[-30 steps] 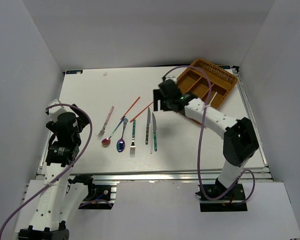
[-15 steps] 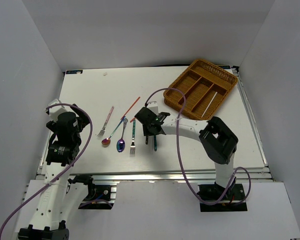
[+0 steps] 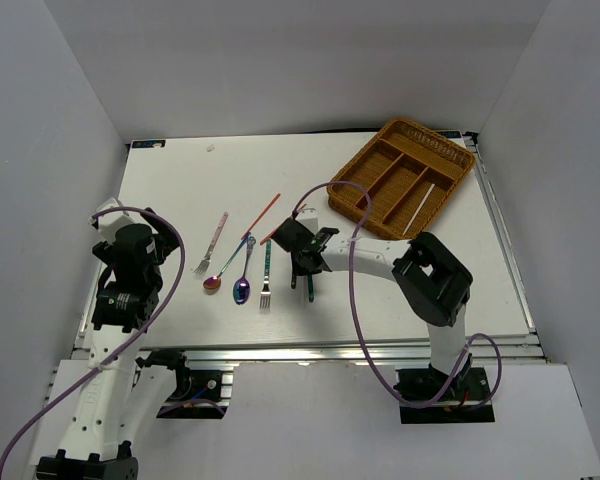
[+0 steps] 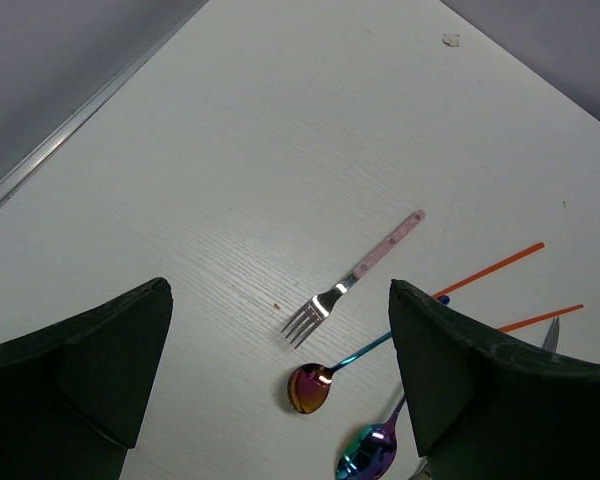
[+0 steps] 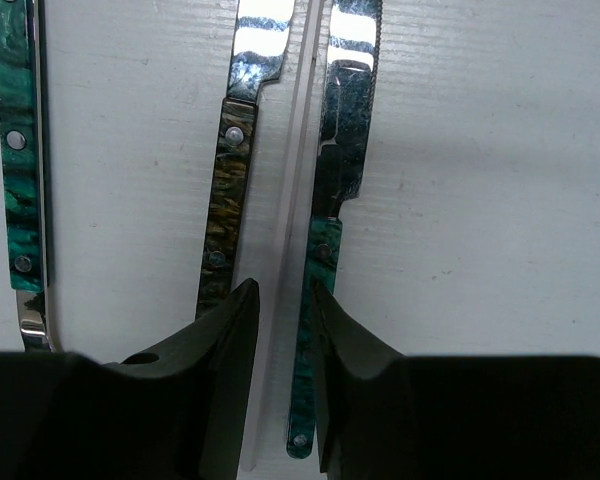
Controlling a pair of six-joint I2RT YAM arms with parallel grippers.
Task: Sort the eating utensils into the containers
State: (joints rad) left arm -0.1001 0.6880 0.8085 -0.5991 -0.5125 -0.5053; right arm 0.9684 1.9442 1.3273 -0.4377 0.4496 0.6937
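My right gripper (image 5: 282, 300) is low over the table, its jaws narrowed but still open astride a pale chopstick (image 5: 292, 200). That chopstick lies between a dark-handled knife (image 5: 225, 200) and a teal-handled knife (image 5: 330, 220); the right finger overlaps the teal handle. A teal fork handle (image 5: 18, 150) lies further left. From above, the right gripper (image 3: 302, 268) covers the knives. Left of it lie a teal fork (image 3: 266, 275), two iridescent spoons (image 3: 242, 290), a pink fork (image 3: 214, 240) and two red-orange chopsticks (image 3: 263, 212). My left gripper (image 4: 280, 290) hangs open and empty to the left of the pink fork (image 4: 355, 280).
The brown wicker tray (image 3: 332, 190) stands at the back right, set at an angle, with one pale chopstick (image 3: 417, 208) in a long compartment. White walls close in the table on three sides. A purple cable loops over the right arm.
My right arm has swung from beside the tray down to the knives, and its jaws have narrowed around the pale chopstick. The left arm has not moved.
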